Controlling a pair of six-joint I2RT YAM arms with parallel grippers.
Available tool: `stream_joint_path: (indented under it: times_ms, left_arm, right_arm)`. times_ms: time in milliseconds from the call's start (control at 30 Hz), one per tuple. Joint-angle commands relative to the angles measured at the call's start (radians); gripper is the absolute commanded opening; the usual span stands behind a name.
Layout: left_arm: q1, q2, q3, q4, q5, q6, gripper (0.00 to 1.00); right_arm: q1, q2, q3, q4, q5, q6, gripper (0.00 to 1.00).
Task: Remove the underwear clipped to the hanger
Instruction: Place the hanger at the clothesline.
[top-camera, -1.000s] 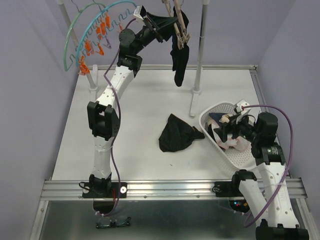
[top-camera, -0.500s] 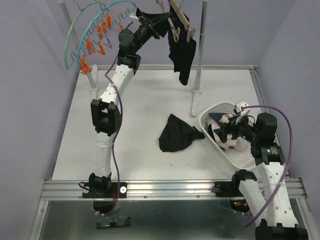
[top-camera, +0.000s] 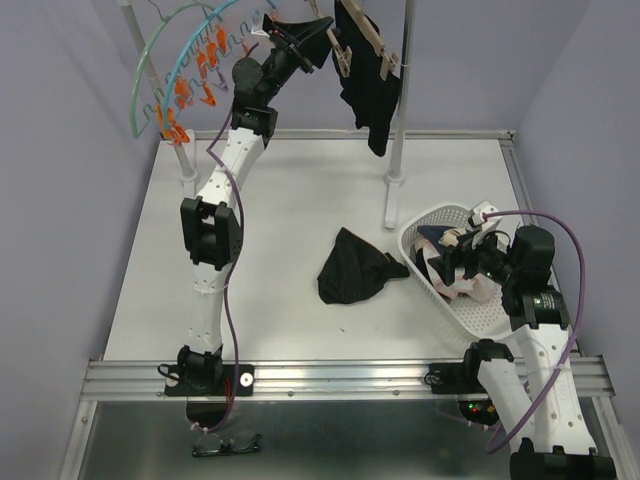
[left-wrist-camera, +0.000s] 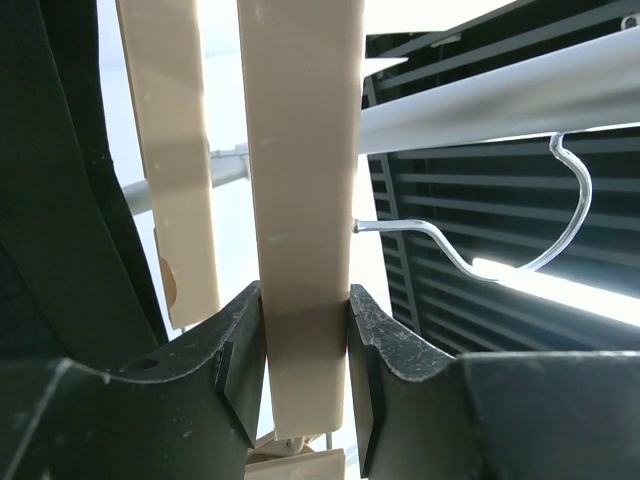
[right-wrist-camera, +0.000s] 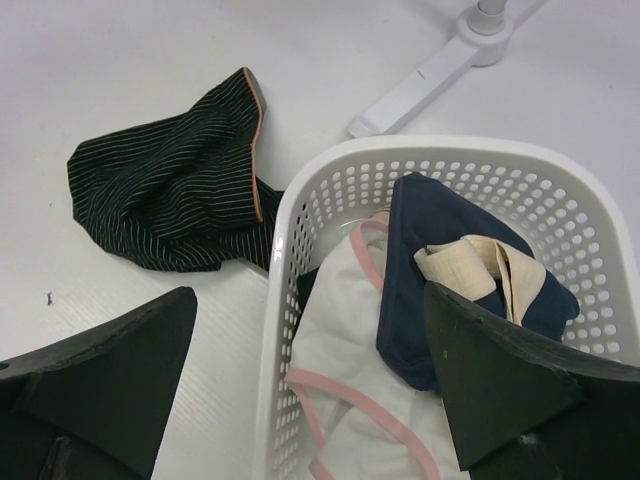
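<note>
A black underwear (top-camera: 371, 98) hangs from a beige clip hanger (top-camera: 362, 42) at the back of the top view. My left gripper (top-camera: 327, 45) is raised to it and shut on one beige clip (left-wrist-camera: 300, 200); the jaws (left-wrist-camera: 305, 325) press both of its sides. A black striped underwear (top-camera: 352, 268) lies on the table (right-wrist-camera: 165, 190). Pale pink-trimmed underwear (right-wrist-camera: 345, 340) and navy underwear with a beige waistband (right-wrist-camera: 440, 250) lie in the white basket (top-camera: 470, 318). My right gripper (top-camera: 457, 262) hovers open over the basket's left rim (right-wrist-camera: 310, 370), holding nothing.
A teal hanger with orange clips (top-camera: 185, 70) hangs at the back left. The rack's white pole (top-camera: 402, 90) and foot (top-camera: 388, 208) stand behind the basket. A wire hook (left-wrist-camera: 560, 200) hangs on a rail beside the held clip.
My left gripper has moved slightly left and back with the clip; the beige hanger and black underwear have swung right and higher. The right arm has stayed still.
</note>
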Motion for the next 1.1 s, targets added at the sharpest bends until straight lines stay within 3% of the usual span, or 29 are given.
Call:
stream_joint_path:
  times_ms: [0, 533, 667, 900, 1067]
  left_arm:
    - [0.024, -0.059, 0.054, -0.015, -0.09, -0.036, 0.03]
    - [0.026, -0.059, 0.073, -0.092, -0.175, -0.049, 0.08]
    - [0.026, -0.088, 0.021, -0.072, -0.15, -0.035, 0.17]
    - [0.026, -0.172, -0.07, -0.059, -0.121, 0.033, 0.46]
    - [0.03, -0.253, -0.175, -0.059, -0.11, 0.097, 0.62]
  right_arm:
    - [-0.012, -0.003, -0.012, 0.045, -0.014, -0.015, 1.0]
    - [-0.021, -0.005, -0.013, 0.045, -0.02, -0.018, 1.0]
    - [-0.022, -0.007, -0.013, 0.046, -0.022, -0.018, 1.0]
    - [-0.025, -0.011, -0.012, 0.043, -0.026, -0.02, 1.0]
    - [-0.03, -0.016, -0.013, 0.043, -0.029, -0.021, 1.0]
